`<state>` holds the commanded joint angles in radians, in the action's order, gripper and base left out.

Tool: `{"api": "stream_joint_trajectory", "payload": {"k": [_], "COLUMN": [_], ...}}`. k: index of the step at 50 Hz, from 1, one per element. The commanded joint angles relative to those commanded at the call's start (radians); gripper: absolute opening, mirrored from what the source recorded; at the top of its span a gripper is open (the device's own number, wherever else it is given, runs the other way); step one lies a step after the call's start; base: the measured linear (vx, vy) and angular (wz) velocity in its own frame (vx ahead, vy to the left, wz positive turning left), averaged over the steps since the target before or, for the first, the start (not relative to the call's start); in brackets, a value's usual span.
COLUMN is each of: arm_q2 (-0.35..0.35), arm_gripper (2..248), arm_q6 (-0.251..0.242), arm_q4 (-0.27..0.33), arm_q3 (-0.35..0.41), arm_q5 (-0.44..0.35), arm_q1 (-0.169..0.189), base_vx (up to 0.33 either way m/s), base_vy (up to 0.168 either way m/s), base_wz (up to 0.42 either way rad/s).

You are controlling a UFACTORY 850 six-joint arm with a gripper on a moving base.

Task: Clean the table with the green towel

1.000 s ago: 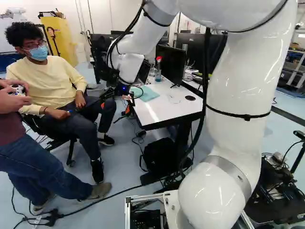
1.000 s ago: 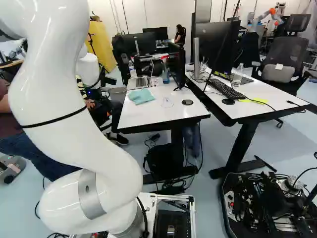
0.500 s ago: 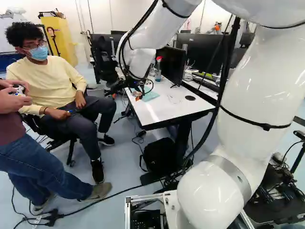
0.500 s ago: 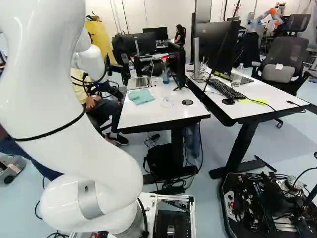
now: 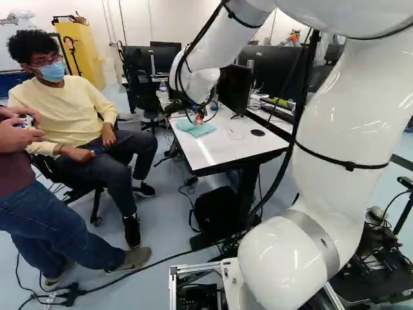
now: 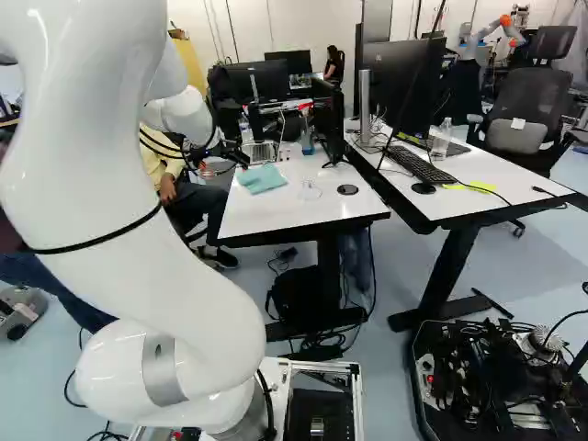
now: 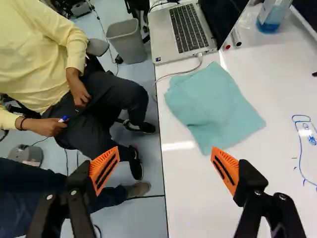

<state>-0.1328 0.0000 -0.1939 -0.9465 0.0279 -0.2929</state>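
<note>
In the left base view my gripper point(image 5: 199, 119) hangs near the towel at the table's left side. The wrist view shows the gripper point(image 7: 165, 163) with its orange-padded fingers wide apart and nothing between them. The green towel point(image 7: 213, 106), folded and light teal, lies flat on the white table point(image 7: 198, 208) ahead of the fingers, nearer one of them, close to the table edge. In the right base view the towel point(image 6: 264, 178) shows fully. Blue marker lines point(image 7: 303, 144) are drawn on the tabletop to the right of the towel.
A laptop point(image 7: 185, 27) with a white cable, two markers point(image 7: 236, 37) and a spray bottle point(image 7: 272, 15) stand or lie past the towel. A monitor point(image 5: 233, 89) rises behind. A seated person is close beside the table edge; another robot point(image 6: 487, 35) is far off.
The arm has swung across in the left base view, carrying the gripper rightward from beside the table's edge to near the towel. Base and towel have not moved.
</note>
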Motion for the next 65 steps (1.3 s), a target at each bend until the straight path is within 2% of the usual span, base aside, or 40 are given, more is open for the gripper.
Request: {"api": "stream_joint_trajectory", "payload": {"k": [20,36,65], "arm_q2": [-0.078,-0.143,-0.269], "arm_gripper": [247,247,247], "arm_q6": [0.000,0.000,0.000], "arm_q4": [0.155,0.267,0.550], "arm_q3": [-0.038,-0.074,-0.154], "arm_q5": [-0.159,-0.171,-0.172], "arm_q1": [0.065,0.115,0.200], "base_vx": [0.000,0.000,0.000], "base_vy": [0.000,0.000,0.000], "base_wz": [0.000,0.000,0.000]}}
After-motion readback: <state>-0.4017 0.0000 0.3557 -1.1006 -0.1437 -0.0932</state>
